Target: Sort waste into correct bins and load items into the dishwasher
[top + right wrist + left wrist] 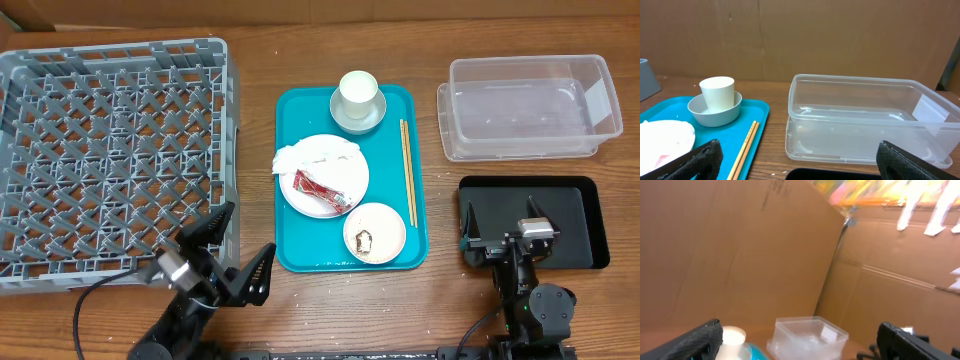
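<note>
Chopsticks lie lengthwise along tray edge.

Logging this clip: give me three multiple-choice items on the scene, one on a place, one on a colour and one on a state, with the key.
1. The white cup stands
A. in the grey bowl on the teal tray
B. on the bare wood beside the tray
C. on its side on the tray

2. The packet on the white plate is
A. green
B. red
C. blue

3. The dish rack is
A. full of dishes
B. empty
C. loaded with cups only

Key:
1 A, the cup sits upright inside the bowl at the tray's far end.
2 B, the packet shows red against the plate.
3 B, only the bare grey grid shows.
</note>
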{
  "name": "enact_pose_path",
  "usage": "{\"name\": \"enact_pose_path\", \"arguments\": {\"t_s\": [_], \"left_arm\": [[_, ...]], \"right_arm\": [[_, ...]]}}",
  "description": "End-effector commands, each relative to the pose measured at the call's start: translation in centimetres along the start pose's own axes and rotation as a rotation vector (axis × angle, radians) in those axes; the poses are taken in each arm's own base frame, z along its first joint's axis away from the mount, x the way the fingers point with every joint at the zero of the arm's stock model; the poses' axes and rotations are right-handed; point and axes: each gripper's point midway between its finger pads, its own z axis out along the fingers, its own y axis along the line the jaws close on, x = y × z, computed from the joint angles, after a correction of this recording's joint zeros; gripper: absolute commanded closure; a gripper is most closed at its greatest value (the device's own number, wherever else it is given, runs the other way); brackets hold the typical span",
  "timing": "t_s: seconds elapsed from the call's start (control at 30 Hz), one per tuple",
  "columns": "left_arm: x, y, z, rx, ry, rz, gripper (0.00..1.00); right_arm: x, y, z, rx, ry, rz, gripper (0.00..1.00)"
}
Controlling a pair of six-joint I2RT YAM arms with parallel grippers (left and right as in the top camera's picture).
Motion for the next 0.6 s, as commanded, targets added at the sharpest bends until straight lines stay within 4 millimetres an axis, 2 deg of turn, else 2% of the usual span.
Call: {"name": "enact_pose_path", "arguments": {"t_s": [0.0,0.1,0.27,0.4,0.5,0.57], "left_arm": [[-2.4,-1.4,1.0,-0.027,0.086,0.122,0.00],[-2.7,-0.6,1.8,-0.102,0.234,0.141,0.00],[-2.0,1.3,3.5,-0.225,0.607,0.019,0.00],[-1.3,1.9,4.6,-0.265,0.881,-0.191,0.00],[-0.4,2.3,5.3,-0.269,0.991,-0.332,0.00],[1.1,2.8,5.7,-0.256,1.049,-0.428,0.00]], "right_arm": [[0.1,0.1,0.0,-0.001,-0.007,0.000,0.00],[0.1,0.1,0.0,-0.001,-0.007,0.000,0.00],[0.1,0.1,0.0,-0.001,-0.007,0.000,0.00],[0.1,0.1,0.0,-0.001,-0.007,0.000,0.00],[0.1,0.1,0.0,-0.001,-0.007,0.000,0.00],[0.1,0.1,0.0,-0.001,-0.007,0.000,0.00]]}}
